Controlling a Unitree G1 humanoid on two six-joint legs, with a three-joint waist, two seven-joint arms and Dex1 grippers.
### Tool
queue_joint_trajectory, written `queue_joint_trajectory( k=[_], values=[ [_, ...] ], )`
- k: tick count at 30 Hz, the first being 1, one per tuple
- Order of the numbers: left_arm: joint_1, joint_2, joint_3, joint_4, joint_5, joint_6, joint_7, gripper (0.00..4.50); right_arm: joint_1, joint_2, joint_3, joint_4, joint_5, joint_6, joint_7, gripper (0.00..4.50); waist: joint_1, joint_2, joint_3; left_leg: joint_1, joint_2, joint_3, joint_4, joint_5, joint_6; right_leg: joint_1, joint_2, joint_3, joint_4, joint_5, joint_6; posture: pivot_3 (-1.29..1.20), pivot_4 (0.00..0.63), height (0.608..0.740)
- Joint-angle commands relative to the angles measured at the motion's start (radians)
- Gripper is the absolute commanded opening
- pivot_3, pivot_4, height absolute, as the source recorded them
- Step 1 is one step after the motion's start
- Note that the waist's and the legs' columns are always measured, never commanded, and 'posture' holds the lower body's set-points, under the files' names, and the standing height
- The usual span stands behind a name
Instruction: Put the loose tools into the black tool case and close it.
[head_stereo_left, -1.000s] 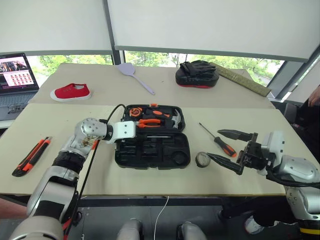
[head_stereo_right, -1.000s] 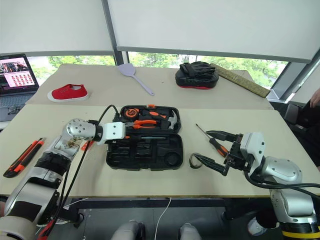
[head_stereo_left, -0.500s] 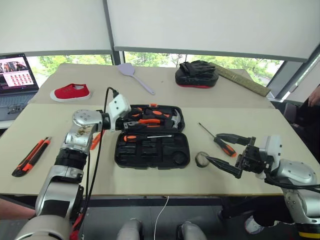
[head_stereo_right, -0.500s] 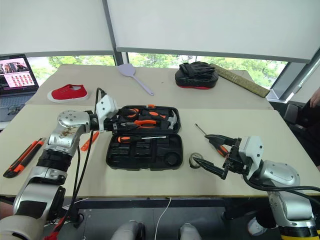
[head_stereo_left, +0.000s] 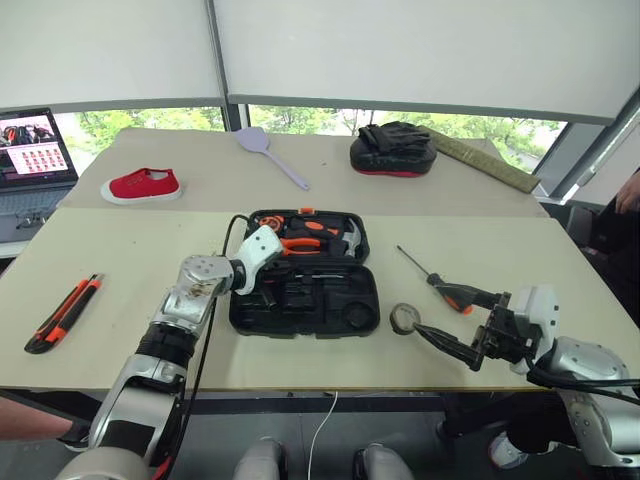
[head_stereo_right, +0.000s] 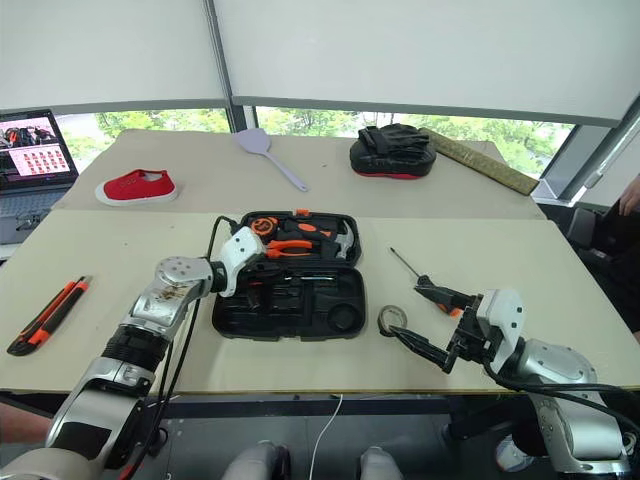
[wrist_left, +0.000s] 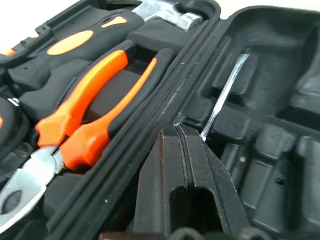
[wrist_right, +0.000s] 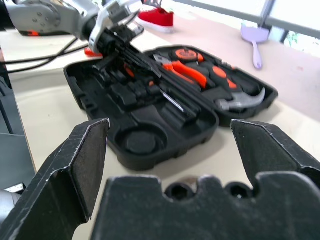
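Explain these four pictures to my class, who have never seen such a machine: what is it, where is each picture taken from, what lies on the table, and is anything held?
It is a two-armed humanoid robot. Two pictures come from cameras in its head, looking down; the other two sit on its wrists, looking along each claw.

On the beige table lies an open flat black plastic tool case. Beside it are a slim orange-and-black-handled screwdriver and a small dark tape roll; far left lies an orange-and-black utility knife.

The left claw is shut and empty, over the case's slots. The right claw is open and empty, near the roll.
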Motion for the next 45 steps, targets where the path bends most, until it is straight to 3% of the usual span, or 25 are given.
queue_joint_trajectory(
  k=[1,4,9,13,16,23,26,30,34,37,43,45],
  values=[
    [0.023,-0.010,-0.010,-0.036,0.014,-0.010,0.021,0.03,0.013,0.018,-0.032,-0.018,-0.008,-0.024,-0.026,4.50,0.000,0.000,0.000,0.000,0.000,0.000,0.000,0.000,0.000,0.000,0.000,0.000,0.000,0.000,0.000,0.00,0.150,0.740],
    [0.034,-0.031,0.097,-0.078,-0.097,-0.076,0.020,0.03,0.023,0.038,-0.068,-0.024,-0.003,-0.032,-0.066,4.50,0.000,0.000,0.000,0.000,0.000,-0.001,0.000,0.000,0.000,0.000,0.000,0.000,0.000,0.000,0.000,0.00,0.150,0.740],
    [0.108,0.031,0.233,-0.192,-0.290,-0.090,-0.126,1.93,0.100,0.061,-0.191,0.025,-0.063,-0.120,-0.138,4.50,-0.002,0.000,0.000,-0.001,0.000,-0.004,0.000,0.000,0.000,-0.001,0.000,0.000,0.000,0.000,-0.001,0.00,0.150,0.740],
    [0.275,0.131,0.281,-0.333,-0.394,-0.133,-0.306,3.41,0.255,0.098,-0.279,0.095,-0.119,-0.235,-0.141,4.50,-0.003,0.004,-0.002,0.000,0.000,-0.002,0.000,-0.001,-0.001,0.000,0.000,0.000,0.000,-0.001,-0.001,0.00,0.150,0.740],
    [0.415,0.164,0.347,-0.427,-0.472,-0.123,-0.330,4.48,0.342,0.122,-0.323,0.174,-0.142,-0.312,-0.137,4.50,-0.003,0.005,-0.002,0.001,0.001,-0.002,-0.001,-0.002,-0.001,0.000,-0.001,0.000,0.000,-0.002,-0.001,0.00,0.150,0.740],
    [0.660,0.177,0.460,-0.555,-0.592,-0.078,-0.326,4.48,0.393,0.119,-0.362,0.224,-0.117,-0.323,-0.141,4.50,-0.007,0.008,-0.002,0.007,0.002,-0.005,-0.001,-0.007,-0.009,0.001,-0.005,0.001,0.000,-0.009,-0.002,0.00,0.150,0.740],
    [0.701,0.188,0.477,-0.587,-0.616,-0.075,-0.331,4.48,0.335,0.087,-0.349,0.116,-0.033,-0.124,-0.217,4.50,-0.008,0.011,-0.001,0.010,0.003,-0.006,-0.001,-0.007,-0.009,0.001,-0.005,0.002,0.000,-0.009,-0.002,0.00,0.150,0.740],
    [0.664,0.169,0.487,-0.526,-0.579,-0.156,-0.309,4.48,0.081,-0.083,-0.194,0.101,-0.101,0.128,-0.241,4.50,-0.016,0.015,-0.002,0.011,0.002,-0.004,-0.001,-0.007,-0.009,0.000,-0.006,0.004,0.000,-0.009,-0.002,0.00,0.150,0.740],
    [0.634,0.163,0.473,-0.509,-0.588,-0.166,-0.317,4.48,-0.139,-0.154,-0.059,0.196,-0.121,0.274,-0.193,4.50,-0.009,0.015,-0.002,0.009,0.001,-0.004,-0.001,-0.006,-0.008,0.002,-0.003,0.002,0.001,-0.008,-0.004,0.00,0.150,0.740],
    [0.624,0.159,0.457,-0.512,-0.586,-0.165,-0.315,4.48,-0.285,-0.187,0.061,0.321,-0.207,0.348,-0.176,4.50,-0.001,0.014,-0.002,0.006,0.000,-0.002,-0.002,-0.003,-0.001,0.001,-0.002,0.000,0.001,-0.009,-0.009,0.00,0.150,0.740],
    [0.626,0.152,0.439,-0.537,-0.586,-0.167,-0.314,4.48,-0.457,-0.170,0.202,0.513,-0.287,0.417,-0.120,4.50,-0.001,0.014,-0.002,-0.001,-0.001,0.001,-0.001,-0.007,0.002,-0.002,-0.002,0.000,-0.001,-0.007,-0.002,0.00,0.150,0.740],
    [0.630,0.153,0.437,-0.544,-0.587,-0.170,-0.316,4.50,-0.496,-0.144,0.210,0.572,-0.313,0.402,-0.151,3.99,-0.004,0.014,-0.002,0.000,-0.001,0.001,-0.001,-0.007,0.002,-0.002,-0.002,0.000,-0.001,-0.007,-0.002,0.00,0.150,0.740]
  ],
)
